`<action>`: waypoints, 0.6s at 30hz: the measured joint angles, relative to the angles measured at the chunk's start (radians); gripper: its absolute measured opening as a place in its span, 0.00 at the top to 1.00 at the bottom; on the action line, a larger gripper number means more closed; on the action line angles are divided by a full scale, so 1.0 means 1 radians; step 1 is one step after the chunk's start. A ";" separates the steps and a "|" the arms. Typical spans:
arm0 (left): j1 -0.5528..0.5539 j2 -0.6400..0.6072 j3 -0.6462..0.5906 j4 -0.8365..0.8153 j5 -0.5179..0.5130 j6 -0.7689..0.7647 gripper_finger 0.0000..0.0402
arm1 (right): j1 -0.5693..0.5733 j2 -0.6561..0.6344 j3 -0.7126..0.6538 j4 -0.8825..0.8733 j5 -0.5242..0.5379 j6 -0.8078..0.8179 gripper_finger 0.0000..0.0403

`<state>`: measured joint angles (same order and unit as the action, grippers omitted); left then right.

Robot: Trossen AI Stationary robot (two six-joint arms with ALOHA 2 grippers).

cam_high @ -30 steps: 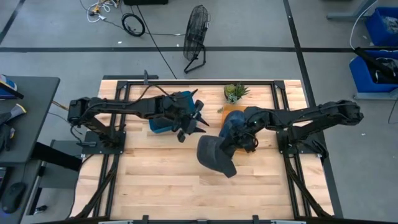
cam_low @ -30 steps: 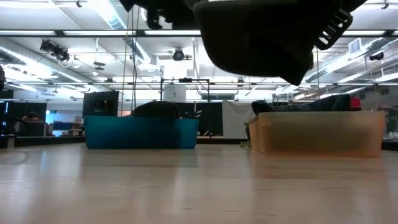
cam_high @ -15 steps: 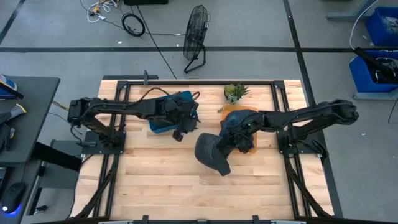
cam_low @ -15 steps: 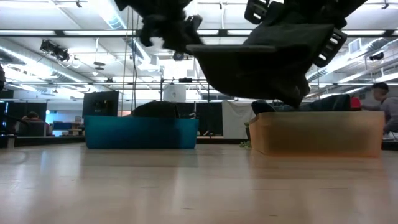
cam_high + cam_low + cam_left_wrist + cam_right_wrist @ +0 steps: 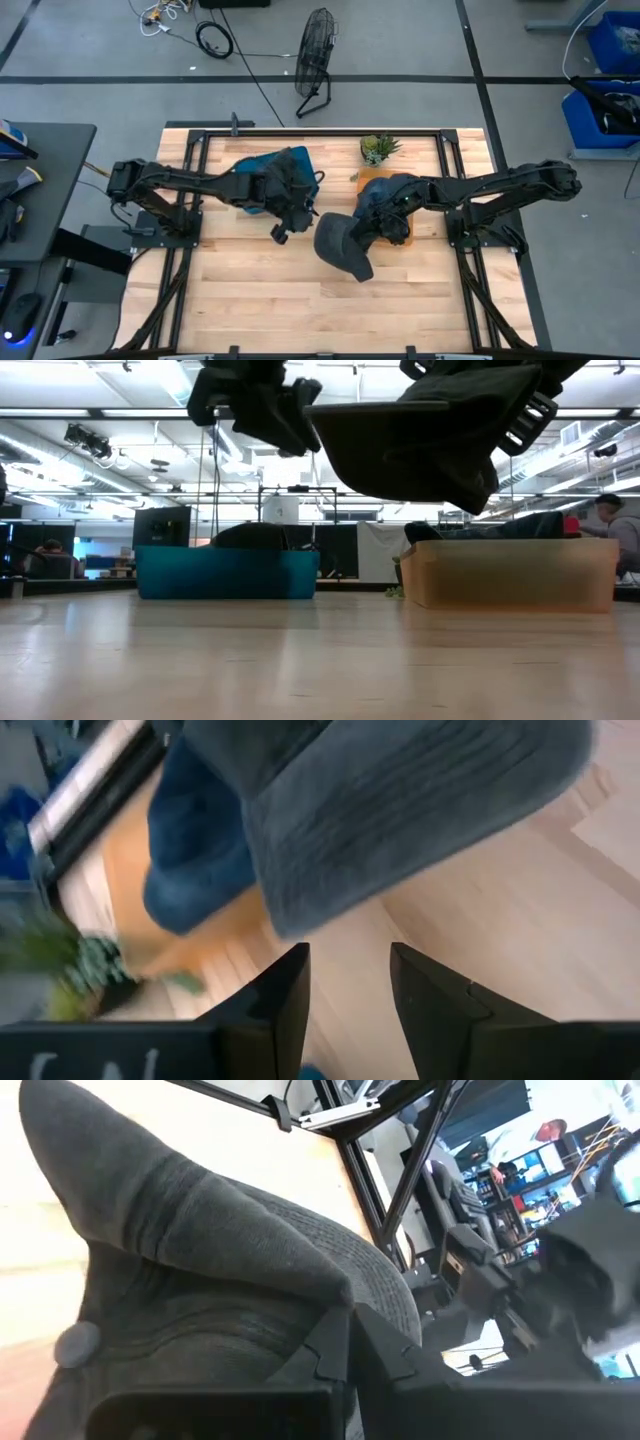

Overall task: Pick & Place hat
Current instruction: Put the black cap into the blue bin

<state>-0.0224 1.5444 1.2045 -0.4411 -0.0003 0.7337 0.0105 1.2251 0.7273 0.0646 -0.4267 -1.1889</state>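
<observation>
A dark grey cap (image 5: 343, 248) hangs over the table's middle, held by my right gripper (image 5: 378, 228), which is shut on it. In the low view the cap (image 5: 420, 440) is well above the wood. My left gripper (image 5: 283, 228) is open and hovers just left of the cap without touching it. In the left wrist view its fingers (image 5: 280, 990) point at the grey cap (image 5: 400, 810). A blue hat (image 5: 385, 192) lies in the orange bin (image 5: 510, 572) behind the cap. My right gripper pinches a fold of the cap's crown (image 5: 300, 1295) between its two shut fingers (image 5: 335, 1345), coming from the table's right side. The cap is lifted clear of the table and spreads out left of and below the gripper, its top button (image 5: 75, 1342) showing.
A teal bin (image 5: 258, 195) sits under my left arm at the far left, with a dark mound (image 5: 255, 535) in it. A potted plant (image 5: 378, 148) stands at the far edge. Bare wood (image 5: 300, 310) lies toward the near edge. People show in the room behind.
My left gripper has moved from beside the teal bin toward the table's near edge and the cap, turning as it went. The cap, held by my right gripper, has barely moved and stayed lifted clear.
</observation>
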 joint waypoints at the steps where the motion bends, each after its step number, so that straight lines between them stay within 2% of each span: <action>1: -0.011 0.000 0.000 0.007 -0.009 0.012 0.64 | 0.000 0.000 0.000 0.003 0.000 0.000 0.99; 6: -0.054 0.000 0.000 0.019 -0.089 0.019 0.64 | 0.000 -0.004 0.000 0.007 0.000 0.002 0.99; 18: -0.101 0.000 0.000 0.100 -0.128 0.072 0.65 | -0.003 -0.014 -0.001 0.010 -0.004 0.069 0.99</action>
<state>-0.1230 1.5440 1.2045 -0.3411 -0.1282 0.8060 0.0071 1.2110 0.7261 0.0742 -0.4311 -1.1199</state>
